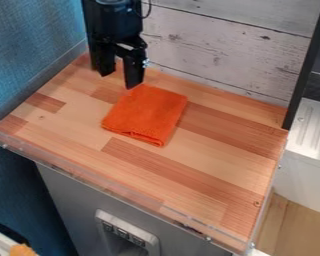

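On a wooden counter (216,185) lay a folded orange cloth (146,115), with a black gripper (119,81) near the cloth's back left corner, jaws spread apart and released, and a pale plank wall (216,52) behind the cloth.

A wooden tabletop (216,162) made of lighter and darker strips has a see-through rim (109,183) along its front edge. A textured blue wall (29,45) stands at the picture's left, and whitish wooden boards (216,55) with dark knots form the backdrop. A black post (308,65) leans near the tabletop's far right corner, with dark tiles (319,86) and a white ridged surface (315,125) beyond it. Below the front edge, a grey panel (69,200) carries a pale frame (151,240), near the bottom of the view
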